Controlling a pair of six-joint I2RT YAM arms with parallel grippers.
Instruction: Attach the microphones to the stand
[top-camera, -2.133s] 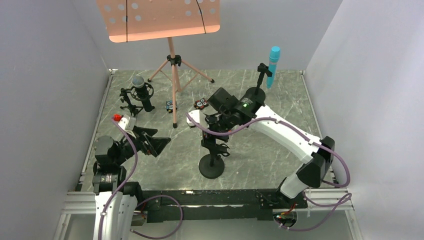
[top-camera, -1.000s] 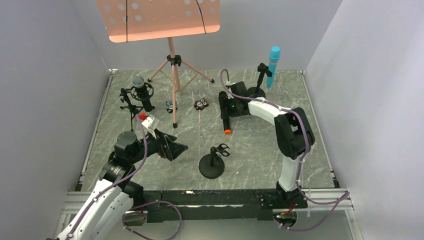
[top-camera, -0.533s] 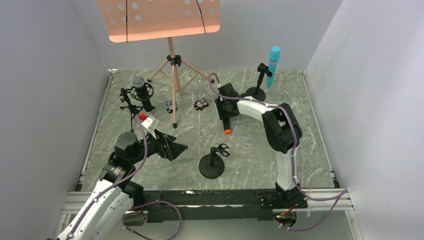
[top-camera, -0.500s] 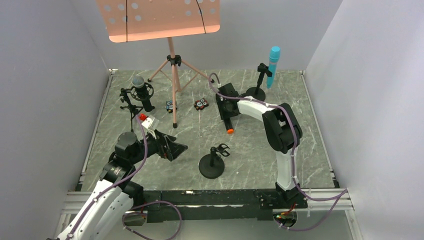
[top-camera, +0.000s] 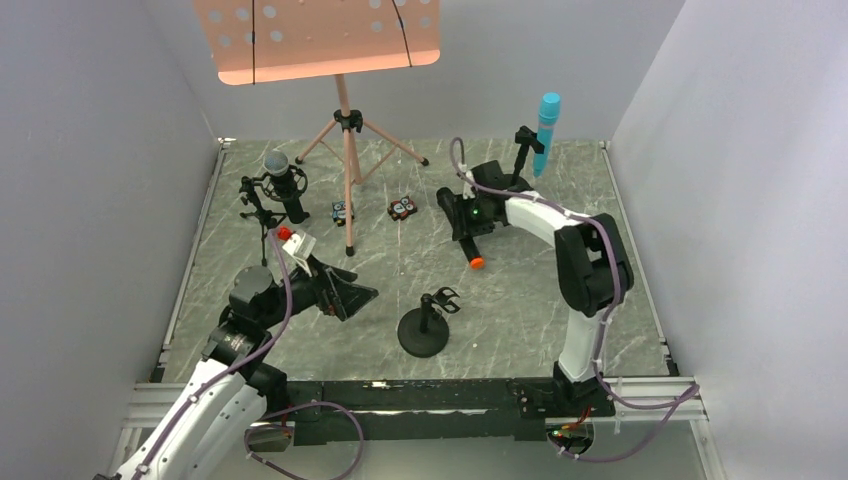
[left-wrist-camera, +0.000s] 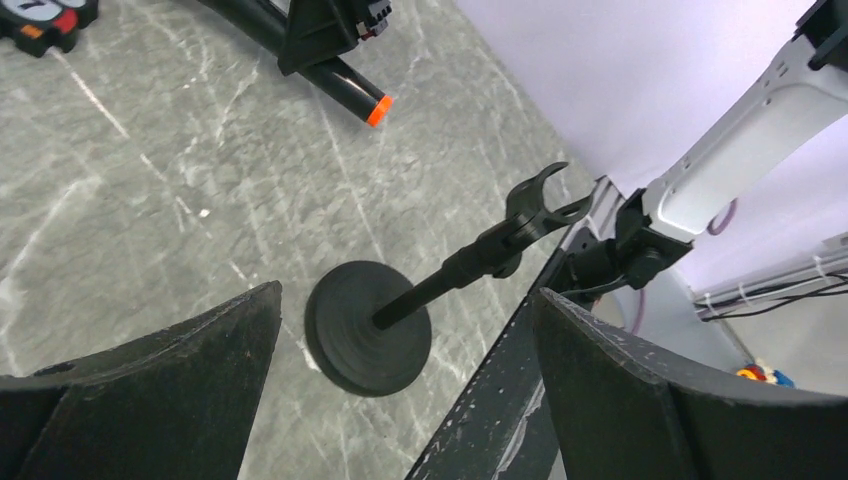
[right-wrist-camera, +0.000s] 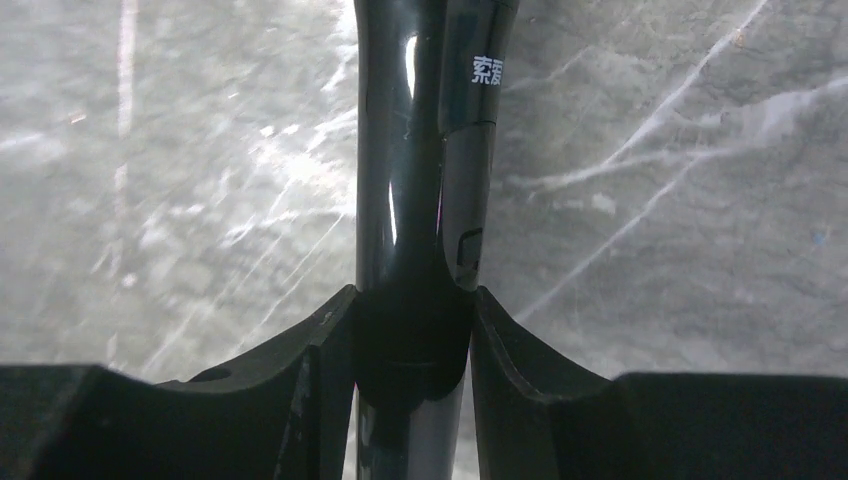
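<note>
The empty round-base stand (top-camera: 424, 333) sits nearest, and the left gripper (top-camera: 355, 298) is beside it with its fingers spread wide. Farther back, the right gripper (right-wrist-camera: 410, 305) clamps the black microphone with orange end (top-camera: 474, 254). The silver-mesh microphone (top-camera: 278, 165) and the turquoise microphone (top-camera: 547, 125) sit in holders at the rear.

a salmon-pink perforated music stand (top-camera: 315, 38) rises on a slim tripod (top-camera: 348, 150) at the back of the grey marbled table (top-camera: 530, 310). one small black-and-red clip (top-camera: 404, 208) lies right of the tripod's near leg, and a second small clip (top-camera: 342, 211) lies just left of it.
</note>
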